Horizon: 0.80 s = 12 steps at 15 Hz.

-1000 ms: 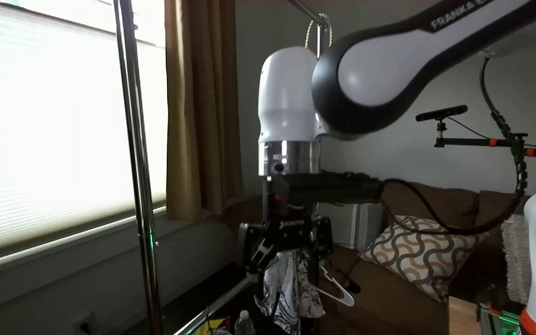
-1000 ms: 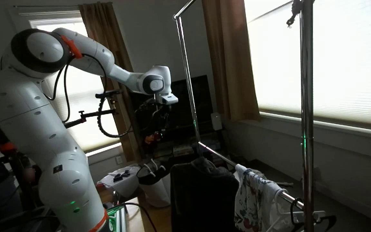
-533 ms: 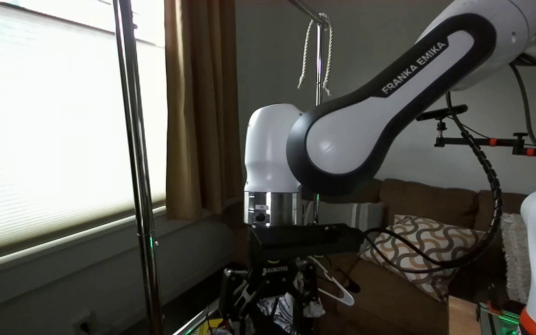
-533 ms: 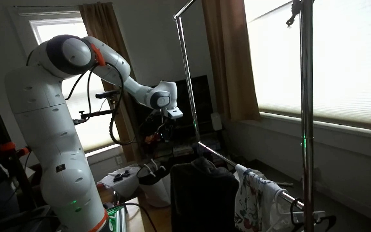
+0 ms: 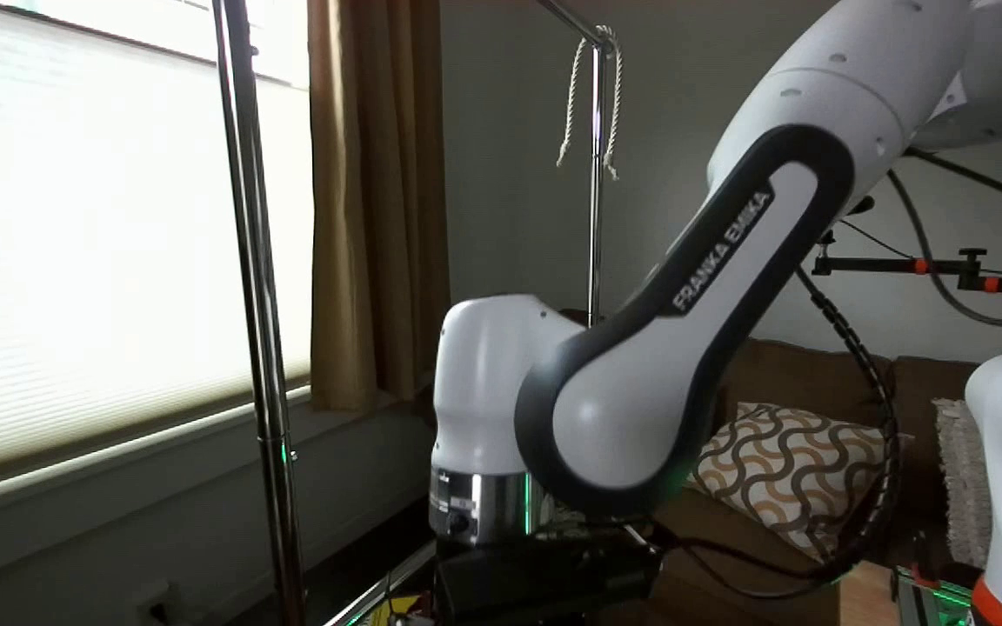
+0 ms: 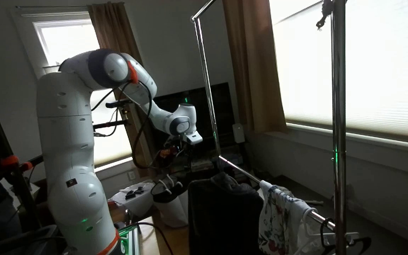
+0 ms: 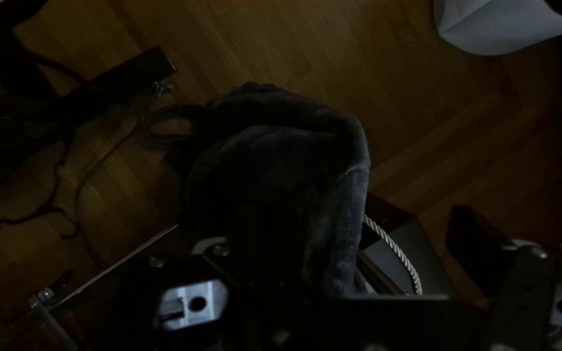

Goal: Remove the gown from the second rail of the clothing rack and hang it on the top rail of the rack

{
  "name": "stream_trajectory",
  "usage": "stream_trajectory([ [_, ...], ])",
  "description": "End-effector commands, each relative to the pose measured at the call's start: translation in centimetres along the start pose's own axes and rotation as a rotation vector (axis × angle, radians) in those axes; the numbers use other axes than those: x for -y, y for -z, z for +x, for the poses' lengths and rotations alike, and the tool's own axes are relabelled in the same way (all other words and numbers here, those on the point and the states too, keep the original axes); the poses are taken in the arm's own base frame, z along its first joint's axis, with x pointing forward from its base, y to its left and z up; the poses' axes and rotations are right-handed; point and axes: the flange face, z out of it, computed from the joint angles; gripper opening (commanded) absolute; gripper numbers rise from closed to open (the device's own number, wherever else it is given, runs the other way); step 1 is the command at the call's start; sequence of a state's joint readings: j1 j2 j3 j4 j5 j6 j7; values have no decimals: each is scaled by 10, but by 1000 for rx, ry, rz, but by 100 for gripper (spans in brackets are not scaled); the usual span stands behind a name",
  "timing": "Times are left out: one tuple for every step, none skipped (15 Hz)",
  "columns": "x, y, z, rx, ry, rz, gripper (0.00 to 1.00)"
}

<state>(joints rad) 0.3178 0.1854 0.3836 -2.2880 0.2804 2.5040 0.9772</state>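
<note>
Poised above a dark, plush gown (image 7: 286,151) with the claw (image 7: 377,231) held apart in the dim wrist view, not clamped on anything as far as can be made out. Taken to be the task's garment from showing below the claw, and seen in an exterior view apparently hanging toward the far end of the second rail (image 6: 239,168), next along from a flowered cloth (image 6: 275,216) draped over the same rail. Too dark at the top to show how held there, and impossible to say from these angles about any contact between claw and gown.

Judged to be early in the job, with the reach nearly made but the gown neither gripped, freed nor raised. Left to do, by the look of things: close on the gown near its top, lift clear of the second rail, carry up alongside the rack (image 6: 206,78), settle over the top rail (image 6: 203,10) and let go. Seen in both exterior views with the top rail high above the wrist joint (image 5: 479,382), so likely to call for a long upward carry. Worth watching for plush fabric slipping or snagging on the flowered cloth along the way
</note>
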Motion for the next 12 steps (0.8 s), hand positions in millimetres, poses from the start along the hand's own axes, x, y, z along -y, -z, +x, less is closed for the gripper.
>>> stream_trajectory([
  [10, -59, 7, -38, -19, -26, 100],
  [11, -71, 11, -66, -27, -36, 100],
  [13, -81, 17, -98, -31, -41, 100],
  [18, -88, 24, -133, -33, -45, 100],
  [23, -93, 33, -167, -36, -42, 100],
  [30, -96, 40, -189, -38, -41, 100],
  [37, -101, 48, -211, -33, -45, 100],
  [43, -106, 54, -232, -23, -56, 100],
  [48, -111, 60, -245, -14, -64, 98],
  [52, -117, 66, -258, -7, -71, 97],
  [54, -123, 70, -263, -5, -79, 96],
  [55, -128, 74, -269, -6, -89, 92],
])
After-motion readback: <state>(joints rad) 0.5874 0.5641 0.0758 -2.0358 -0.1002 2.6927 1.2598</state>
